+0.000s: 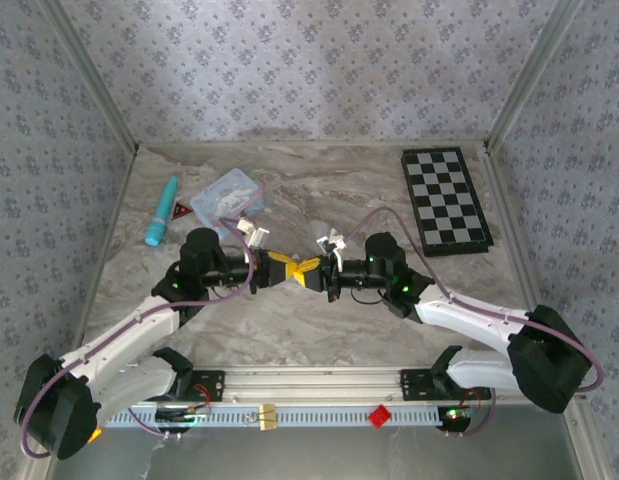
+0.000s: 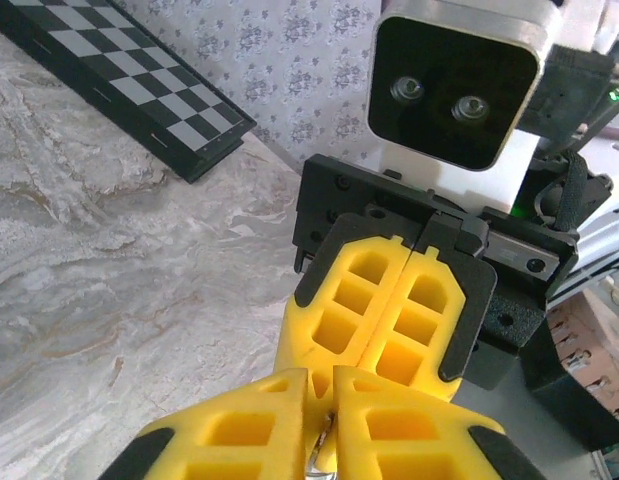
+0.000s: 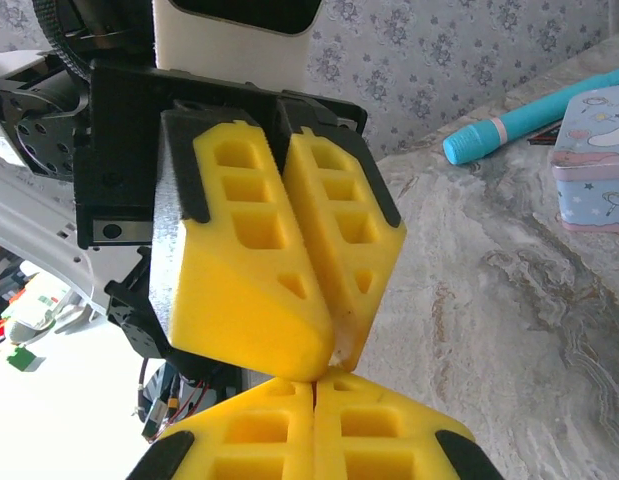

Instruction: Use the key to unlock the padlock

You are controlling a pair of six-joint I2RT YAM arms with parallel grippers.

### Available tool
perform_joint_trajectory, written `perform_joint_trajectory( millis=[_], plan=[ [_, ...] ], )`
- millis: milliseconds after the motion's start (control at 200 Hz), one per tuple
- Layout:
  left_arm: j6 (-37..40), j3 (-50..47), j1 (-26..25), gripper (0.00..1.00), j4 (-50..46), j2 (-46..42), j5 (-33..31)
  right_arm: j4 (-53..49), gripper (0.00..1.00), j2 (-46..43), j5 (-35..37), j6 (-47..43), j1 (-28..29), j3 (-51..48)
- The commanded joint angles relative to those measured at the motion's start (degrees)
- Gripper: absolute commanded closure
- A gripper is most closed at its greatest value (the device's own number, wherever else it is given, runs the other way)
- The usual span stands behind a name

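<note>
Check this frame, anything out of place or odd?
Nothing spilled or damaged. Only oddity: left gripper and right gripper sit shut, tip to tip, over the table, with a small metal piece, likely the key, pinched in the right one.

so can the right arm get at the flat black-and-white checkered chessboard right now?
Probably yes. The chessboard lies flat at far right, on that arm's side, with nothing lying between. But the right gripper is shut, tip to tip with the left gripper, so it must back off first.
</note>
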Motion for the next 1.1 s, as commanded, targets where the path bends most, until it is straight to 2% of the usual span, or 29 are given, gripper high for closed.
perform_joint_trajectory(
  millis=[0, 150, 335, 435, 560, 645, 715, 859, 919, 1014, 1099],
  plan=[
    [0.61, 2.04, -0.93, 0.91, 1.35, -0.27, 2.39, 0.82, 1.00, -0.60, -0.16, -0.39, 0.06, -0.78],
    [0.62, 2.11, -1.31, 1.00, 1.26, -0.36, 2.24, 1.87, 1.00, -0.85, 1.07, 0.39, 0.05, -1.28],
    [0.64, 2.57, -1.66, 1.00, 0.26, -0.52, 0.39, 3.74, 1.00, -0.85, 2.91, 2.03, -0.14, -1.95],
    [0.62, 2.92, -1.68, 1.00, -0.87, -0.57, -2.77, 4.92, 0.87, -1.19, 4.25, 3.48, -0.86, -2.73],
    [-1.51, 3.27, -1.67, 1.00, -1.82, 0.23, -9.87, 8.69, 0.72, -1.25, 5.50, 7.40, -2.49, -4.62],
    [-4.77, 3.28, -1.72, 1.00, -1.61, 1.38, -15.85, 11.35, 0.58, -0.90, 5.87, 9.68, -3.22, -5.77],
    [-8.66, 2.74, -1.70, 1.00, -1.00, 2.46, -21.48, 13.49, 0.52, -0.65, 7.12, 11.17, -3.26, -6.72],
    [-19.44, 0.04, -1.66, 1.00, 3.43, 3.80, -30.00, 23.05, 0.47, -0.05, 15.64, 18.72, -3.28, -10.89],
    [-24.32, -1.45, -1.69, 1.00, 6.92, 4.20, -31.73, 28.10, 0.46, 0.73, 19.77, 22.51, -2.86, -12.45],
    [-31.49, -3.45, -2.15, 1.00, 12.90, 4.65, -33.91, 30.74, 0.44, 1.52, 25.66, 27.82, -1.77, -13.08],
    [-33.94, -3.17, -3.68, 1.00, 14.18, 4.72, -35.93, 34.00, 0.44, 2.73, 29.96, 31.27, 0.03, -13.69]
  ],
)
